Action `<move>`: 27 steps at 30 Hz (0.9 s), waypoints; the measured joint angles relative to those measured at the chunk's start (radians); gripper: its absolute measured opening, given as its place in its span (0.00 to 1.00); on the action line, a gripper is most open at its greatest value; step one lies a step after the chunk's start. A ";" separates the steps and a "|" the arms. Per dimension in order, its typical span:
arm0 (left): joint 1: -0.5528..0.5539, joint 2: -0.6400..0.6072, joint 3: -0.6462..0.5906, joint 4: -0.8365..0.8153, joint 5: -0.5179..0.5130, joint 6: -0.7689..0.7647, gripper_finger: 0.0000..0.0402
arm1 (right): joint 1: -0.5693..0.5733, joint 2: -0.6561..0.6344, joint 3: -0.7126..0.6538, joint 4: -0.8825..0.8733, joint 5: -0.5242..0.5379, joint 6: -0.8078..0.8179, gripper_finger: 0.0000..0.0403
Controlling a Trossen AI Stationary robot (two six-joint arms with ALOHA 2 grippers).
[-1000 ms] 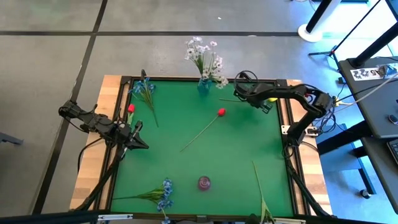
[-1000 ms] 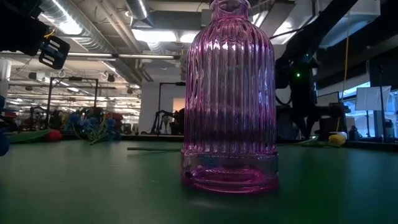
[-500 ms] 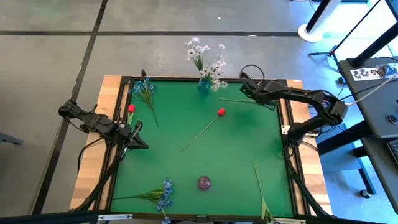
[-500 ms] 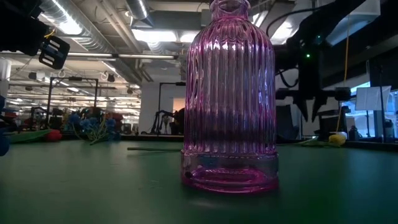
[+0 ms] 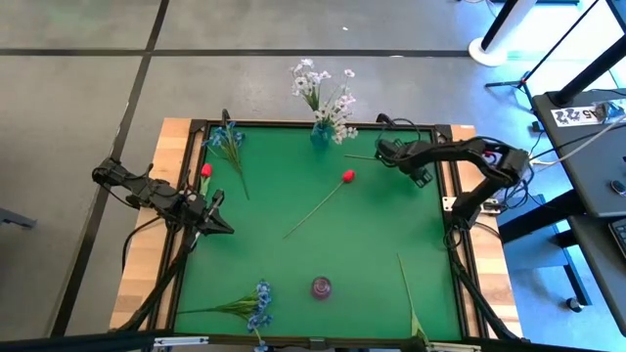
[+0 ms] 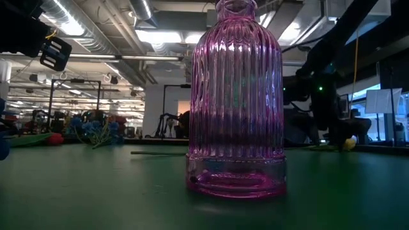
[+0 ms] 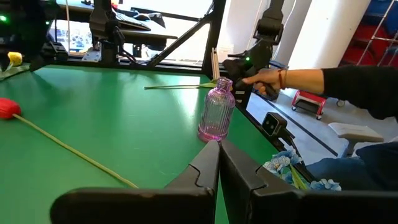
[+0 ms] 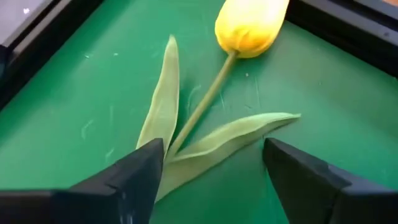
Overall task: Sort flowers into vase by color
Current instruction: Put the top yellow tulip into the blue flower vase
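A yellow flower (image 8: 252,25) lies on the green table at its far right, stem (image 5: 360,156) pointing left. My right gripper (image 8: 214,165) is low over it and open, one finger on each side of the stem and leaves. The white flowers (image 5: 328,98) stand in a blue vase (image 5: 320,135) at the far edge. A red flower (image 5: 347,176) lies mid-table. A pink vase (image 5: 321,286) stands upright near the front edge. My left gripper (image 7: 219,163) is shut on nothing at the table's left edge (image 5: 225,227).
Blue flowers lie at the far left (image 5: 227,142) and near left (image 5: 256,303). A red bud (image 5: 205,169) rests on the left rim. A bare green stem (image 5: 406,284) lies at the near right. A person's hand (image 7: 273,78) reaches in beyond the table's near edge.
My right gripper has moved from beside the white flowers toward the table's right edge, then down over the yellow flower, and has opened. The white flowers have shifted a little in their vase.
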 joint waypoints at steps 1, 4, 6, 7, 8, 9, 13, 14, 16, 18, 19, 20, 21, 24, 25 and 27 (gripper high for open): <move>0.000 0.000 0.000 0.000 0.000 0.000 0.02 | -0.006 0.009 0.001 0.007 0.011 0.000 0.68; 0.000 0.000 0.000 0.000 0.000 0.000 0.02 | -0.011 0.027 0.002 0.042 0.047 -0.003 0.64; 0.000 0.000 0.000 0.000 0.000 0.000 0.02 | -0.009 0.031 0.014 0.050 0.066 -0.001 0.60; 0.000 0.000 0.000 0.000 0.000 0.000 0.02 | -0.010 0.031 0.023 0.055 0.076 0.000 0.59; 0.000 0.000 0.000 0.000 0.000 0.000 0.02 | -0.010 0.031 0.029 0.055 0.086 -0.002 0.57; 0.000 0.000 0.000 0.000 0.000 0.000 0.02 | -0.010 0.030 0.032 0.050 0.091 -0.006 0.56; 0.000 0.000 0.000 0.000 0.000 0.000 0.02 | -0.010 0.032 0.042 0.050 0.126 -0.026 0.53; 0.000 0.000 0.000 0.000 0.000 0.000 0.02 | -0.012 0.036 0.042 0.050 0.127 -0.026 0.53; 0.000 0.000 0.000 0.000 0.000 0.000 0.02 | -0.028 0.049 0.041 0.053 0.111 -0.028 0.53; 0.000 0.000 0.000 0.000 0.000 0.000 0.02 | -0.043 0.069 0.041 0.069 0.095 -0.041 0.52; 0.000 0.000 0.000 0.000 0.000 0.000 0.02 | -0.049 0.080 0.041 0.081 0.091 -0.056 0.52; 0.000 0.000 0.000 0.000 0.000 0.000 0.02 | -0.052 0.087 0.041 0.092 0.096 -0.071 0.52; 0.000 0.000 0.000 0.000 0.000 0.000 0.02 | -0.057 0.095 0.041 0.110 0.105 -0.085 0.52; 0.000 0.000 0.000 0.000 0.000 0.000 0.02 | -0.056 0.114 0.042 0.128 0.124 -0.108 0.51; 0.000 0.000 0.000 0.000 0.000 0.000 0.02 | -0.056 0.115 0.042 0.126 0.125 -0.108 0.50; 0.000 0.000 0.000 0.001 0.000 0.000 0.02 | -0.055 0.116 0.042 0.111 0.127 -0.108 0.44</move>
